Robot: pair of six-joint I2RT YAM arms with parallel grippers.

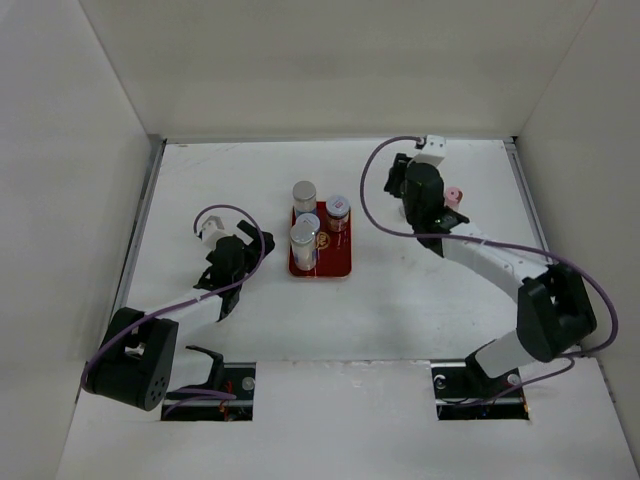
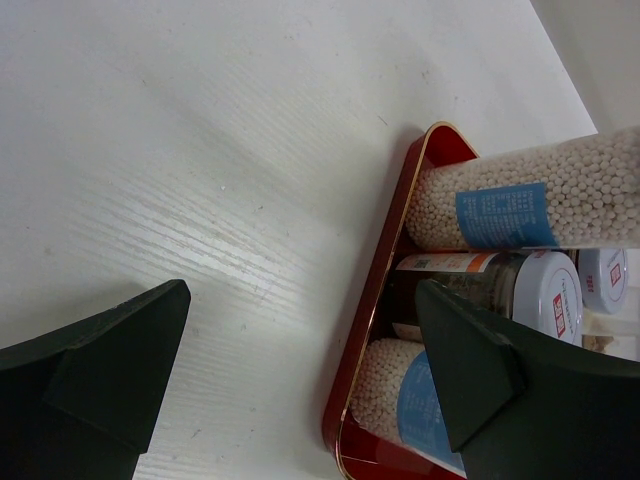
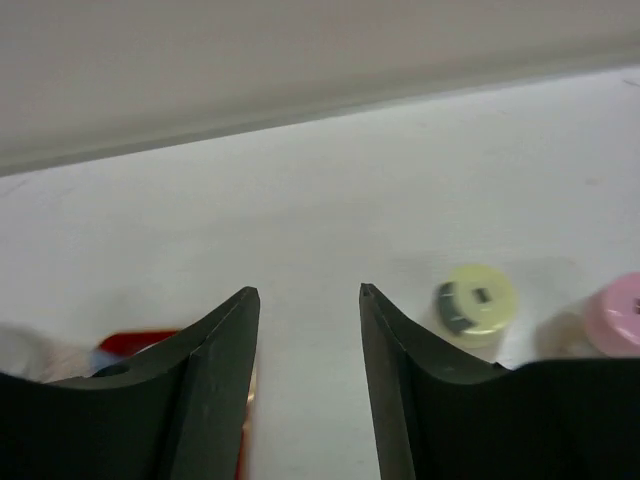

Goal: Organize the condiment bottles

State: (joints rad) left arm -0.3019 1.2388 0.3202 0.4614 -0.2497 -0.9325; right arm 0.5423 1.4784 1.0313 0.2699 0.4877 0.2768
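A dark-red tray [image 1: 340, 266] holds tall white bottles with silver caps [image 1: 304, 192] [image 1: 303, 238] and a shorter jar with a white and red cap [image 1: 338, 209]. The left wrist view shows the tray rim [image 2: 386, 285], two white blue-labelled bottles [image 2: 530, 195] [image 2: 395, 385] and the jar [image 2: 545, 298]. My left gripper [image 1: 243, 256] [image 2: 300, 300] is open and empty just left of the tray. My right gripper [image 1: 398, 180] [image 3: 307, 290] is open and empty over bare table. A yellow-capped bottle [image 3: 475, 298] and a pink-capped bottle [image 3: 615, 312] [image 1: 453, 197] stand just to its right.
White walls enclose the table on the left [image 1: 70, 200], back [image 1: 330, 70] and right [image 1: 590, 180]. The right arm [image 1: 490, 260] stretches over the right half of the table. The tray's edge [image 3: 140, 345] shows blurred at the left of the right wrist view.
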